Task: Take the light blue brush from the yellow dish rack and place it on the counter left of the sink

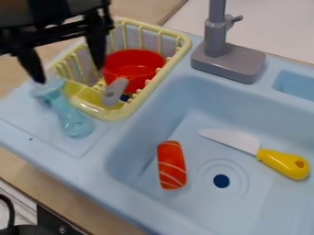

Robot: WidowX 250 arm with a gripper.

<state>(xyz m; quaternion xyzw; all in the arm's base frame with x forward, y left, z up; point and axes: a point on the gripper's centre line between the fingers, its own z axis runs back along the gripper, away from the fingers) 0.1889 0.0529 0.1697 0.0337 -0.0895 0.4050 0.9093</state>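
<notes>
The black gripper [69, 75] hangs at the upper left with its two fingers spread wide. Its right finger is over the yellow dish rack [171, 62], just left of a red pot [135, 63] with a grey handle [114, 91]. The left finger ends near the top of a light-blue utensil [75, 120] lying on the ledge left of the rack. A yellow item [92, 95] sits at the rack's near end, partly hidden. Down in the sink basin are an orange sushi-like piece [171, 165] and a knife with a yellow handle [284, 164].
A light-blue toy sink [131, 197] spans most of the view. Its grey faucet [228, 59] stands at the back, right of the rack. The dark drain [221, 181] lies between the orange piece and the knife. A dark cable [8, 209] curves at the lower left.
</notes>
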